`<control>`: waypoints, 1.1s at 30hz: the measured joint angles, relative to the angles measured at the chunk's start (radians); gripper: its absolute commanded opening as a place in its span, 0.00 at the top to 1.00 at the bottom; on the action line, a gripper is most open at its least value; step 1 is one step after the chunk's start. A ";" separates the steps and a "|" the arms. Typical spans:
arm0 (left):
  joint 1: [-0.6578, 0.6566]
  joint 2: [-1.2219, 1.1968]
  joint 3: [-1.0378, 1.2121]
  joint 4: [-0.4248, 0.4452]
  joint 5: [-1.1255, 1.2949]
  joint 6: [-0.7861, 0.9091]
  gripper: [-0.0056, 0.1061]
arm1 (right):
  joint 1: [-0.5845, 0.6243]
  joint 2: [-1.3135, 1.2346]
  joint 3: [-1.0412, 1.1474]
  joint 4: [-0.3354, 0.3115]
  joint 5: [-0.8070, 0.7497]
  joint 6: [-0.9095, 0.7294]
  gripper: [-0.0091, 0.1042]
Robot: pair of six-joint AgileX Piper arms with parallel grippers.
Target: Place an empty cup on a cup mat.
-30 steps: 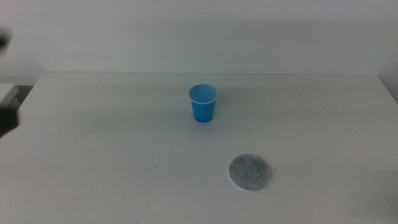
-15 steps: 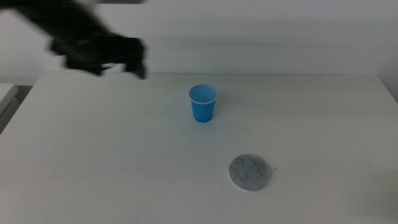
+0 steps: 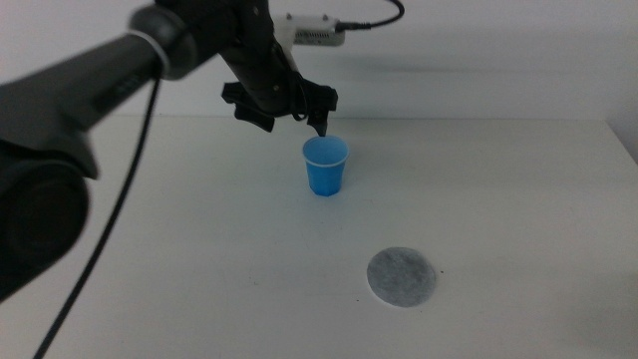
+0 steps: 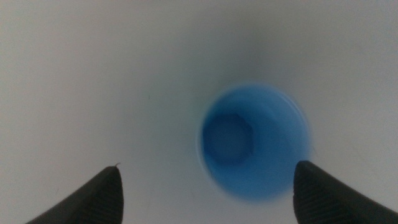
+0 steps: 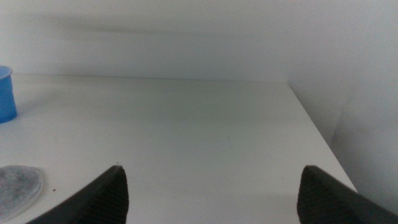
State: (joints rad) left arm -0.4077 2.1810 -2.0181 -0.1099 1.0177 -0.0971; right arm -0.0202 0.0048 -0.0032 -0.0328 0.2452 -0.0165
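The blue cup [image 3: 325, 166] stands upright and empty at the table's middle back. The speckled grey cup mat [image 3: 402, 276] lies flat in front of it, a little to the right, apart from it. My left gripper [image 3: 295, 122] hangs open just above and behind the cup, not touching it. The left wrist view looks down into the cup [image 4: 255, 149], which lies between the wide-open jaws of the left gripper [image 4: 208, 186]. My right gripper [image 5: 211, 186] is open and empty, out of the middle view. Its wrist view shows the cup [image 5: 5, 93] and the mat [image 5: 18, 186] far off.
The left arm [image 3: 90, 90] reaches in from the left across the table's back, with a black cable [image 3: 110, 229] hanging under it. A pale wall [image 3: 478, 50] stands behind the table. The table's right edge [image 5: 317, 137] shows in the right wrist view.
The left arm has swung in from the left along the table's back and now hovers over the cup. The cup and the mat have not moved.
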 measured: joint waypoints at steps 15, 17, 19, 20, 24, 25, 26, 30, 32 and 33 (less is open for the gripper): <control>0.000 0.164 -0.028 -0.021 -0.102 0.000 0.26 | 0.000 0.000 0.000 0.000 0.000 0.000 0.10; 0.000 0.165 -0.028 -0.032 -0.104 0.000 0.37 | 0.000 0.000 0.000 0.000 0.000 0.000 0.10; 0.000 0.165 -0.028 -0.044 -0.109 -0.003 0.53 | 0.000 0.000 0.000 0.000 0.000 0.000 0.10; 0.000 0.165 -0.028 -0.050 -0.109 -0.008 0.62 | 0.000 0.000 0.000 0.000 0.000 0.000 0.10; 0.000 0.165 -0.028 -0.061 -0.107 -0.022 0.92 | 0.000 0.000 0.000 0.000 0.000 0.000 0.10; 0.000 0.165 -0.028 -0.064 -0.101 -0.024 0.97 | 0.000 0.000 0.000 0.000 0.000 0.000 0.10; 0.000 0.165 -0.030 -0.067 -0.093 -0.029 0.97 | 0.000 0.000 0.000 0.000 0.000 0.000 0.10; -0.002 0.140 -0.019 -0.093 -0.065 -0.011 0.97 | 0.000 0.000 0.000 0.000 0.000 0.000 0.10; -0.007 0.095 0.030 -0.113 -0.074 0.007 0.97 | 0.000 0.000 0.000 0.000 0.000 0.000 0.10; -0.016 0.060 0.073 -0.115 -0.092 0.011 0.97 | 0.000 0.000 0.000 0.000 0.000 0.000 0.10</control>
State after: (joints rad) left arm -0.4240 2.2405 -1.9450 -0.2254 0.9255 -0.0865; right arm -0.0202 0.0048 -0.0032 -0.0328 0.2452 -0.0165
